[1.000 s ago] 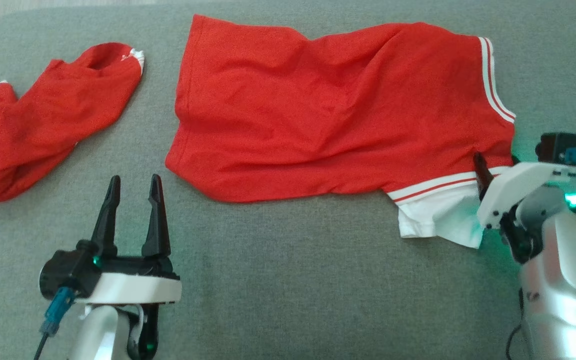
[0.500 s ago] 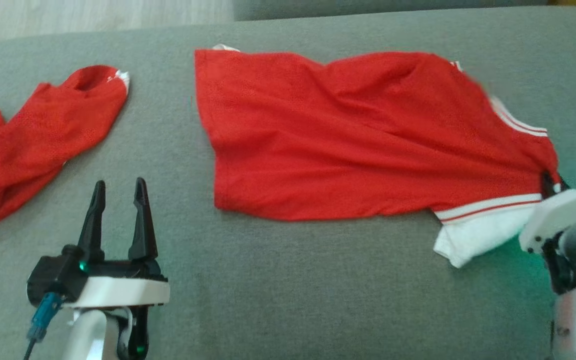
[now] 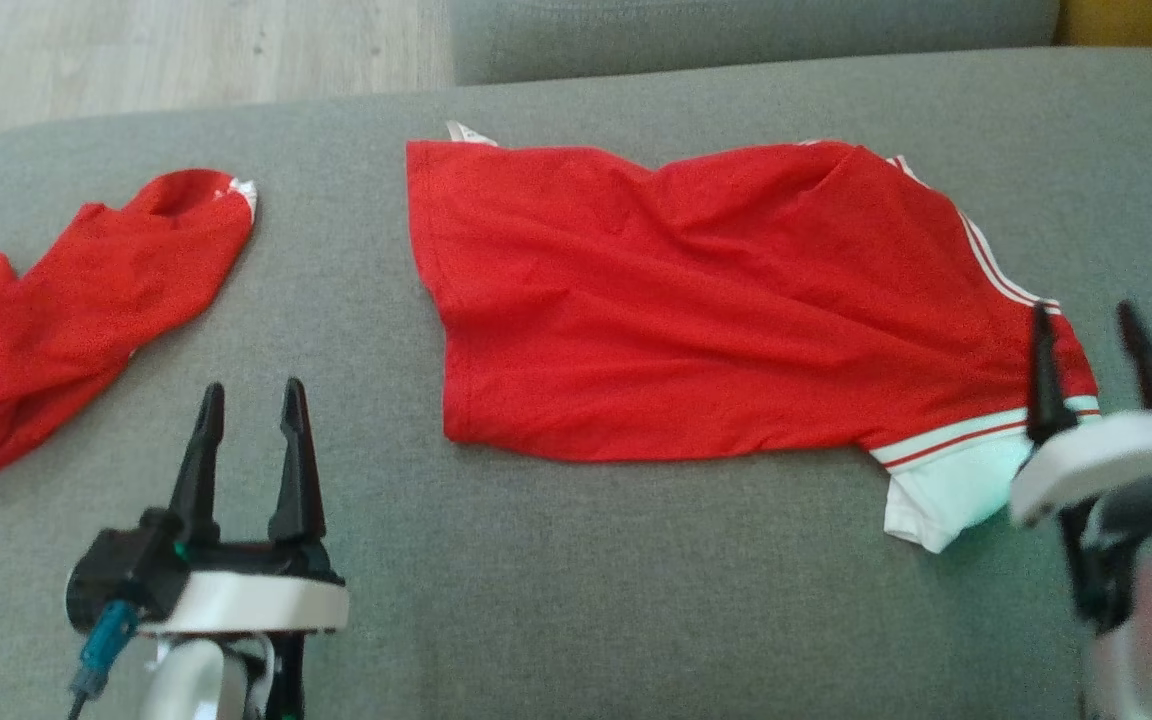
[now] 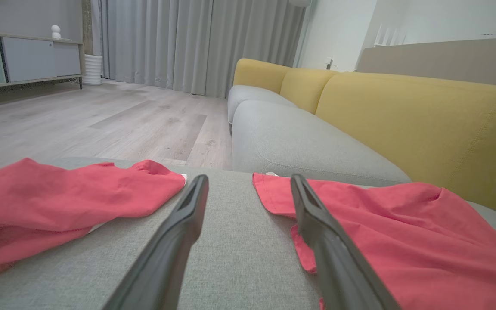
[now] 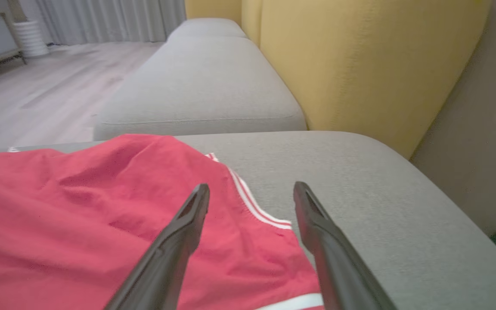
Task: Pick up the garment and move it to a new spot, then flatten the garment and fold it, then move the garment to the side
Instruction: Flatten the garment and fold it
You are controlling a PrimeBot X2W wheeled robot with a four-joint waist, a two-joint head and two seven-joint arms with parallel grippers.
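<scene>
Head view: the red garment [image 3: 716,310] lies wrinkled but mostly flat on the grey woven cushion [image 3: 576,580]. The right hand [image 3: 1083,312], fingers spread and empty, stands at the garment's white-striped corner. The left hand [image 3: 253,388], also spread, is well apart from the garment.
Left wrist view: the garment's hemmed edge lies beside one finger.
Right wrist view: soft knit with white bands lies beneath the parted fingers.

Right gripper [image 5: 251,186] spread wide and empty over the white-striped edge of the red garment [image 5: 80,206] on the grey cushion [image 5: 360,185]
</scene>
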